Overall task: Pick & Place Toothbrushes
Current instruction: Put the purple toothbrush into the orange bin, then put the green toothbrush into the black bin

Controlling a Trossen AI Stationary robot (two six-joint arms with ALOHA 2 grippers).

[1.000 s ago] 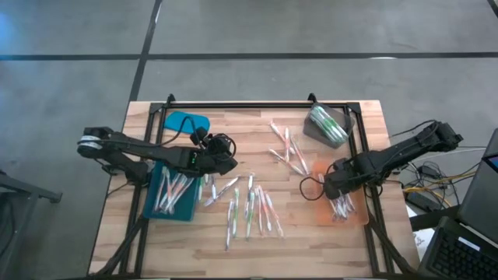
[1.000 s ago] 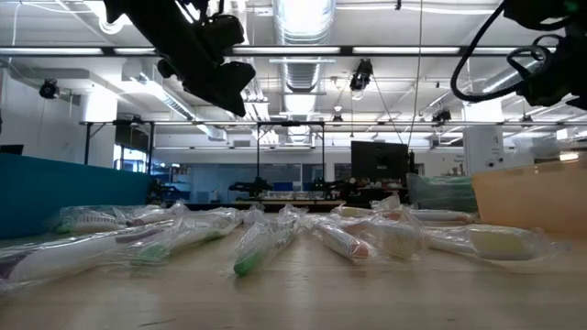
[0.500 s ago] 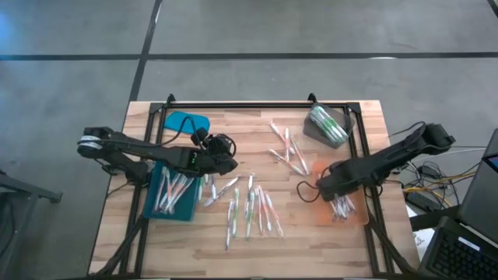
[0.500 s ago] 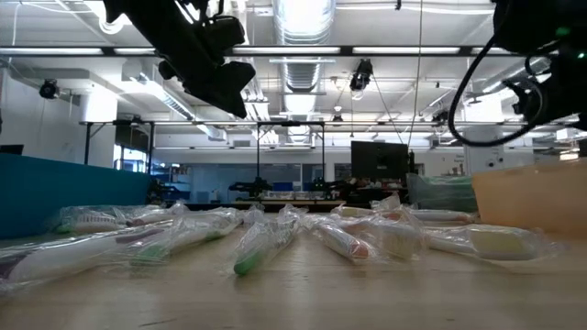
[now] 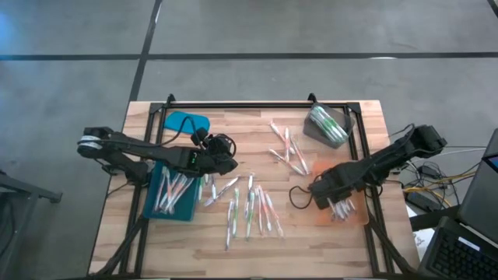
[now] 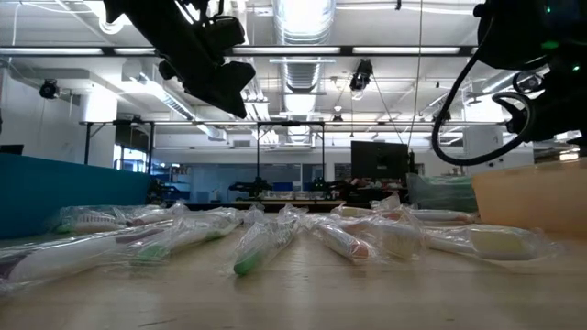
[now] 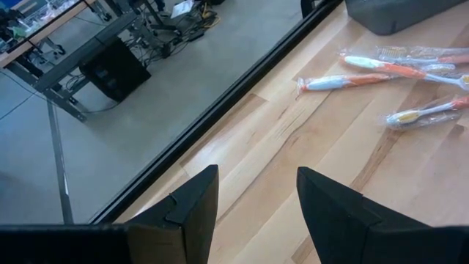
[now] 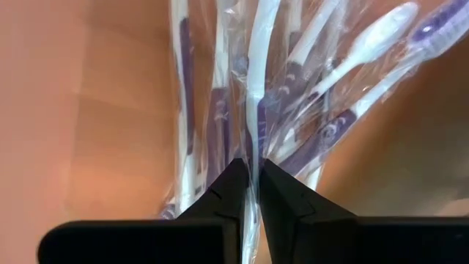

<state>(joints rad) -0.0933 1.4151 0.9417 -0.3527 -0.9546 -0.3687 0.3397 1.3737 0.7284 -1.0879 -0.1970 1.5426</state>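
Several wrapped toothbrushes (image 5: 250,207) lie loose on the wooden table's middle, and more lie farther back (image 5: 288,148). Others fill a blue tray (image 5: 173,193) at the left and an orange tray (image 5: 342,208) at the right. My left gripper (image 5: 227,164) hangs open above the table beside the blue tray, with nothing between its fingers (image 7: 192,202). My right gripper (image 5: 323,194) points down over the orange tray's left part, shut on a white toothbrush (image 8: 258,88) in clear wrap. It hangs above several white-and-purple ones (image 8: 337,81). My right gripper pinches the wrapped white toothbrush between its two fingertips (image 8: 236,180), on the wrapper at the handle (image 8: 254,150). The fingers come from above, pointing down. The toothbrush runs away from the tips over the pile in the orange tray; whether it rests on the pile I cannot tell.
A grey container (image 5: 327,126) with green toothbrushes stands at the far right. A blue lid-like piece (image 5: 187,122) lies at the far left. A black frame rail (image 7: 212,117) runs along the table's edges. Bare wood lies near the front edge (image 5: 257,253).
My right gripper has sunk and gone toward the table's left, over the orange tray's left part, tipping a little steeper; it stays shut. The cable loop beside it has slid left with it.
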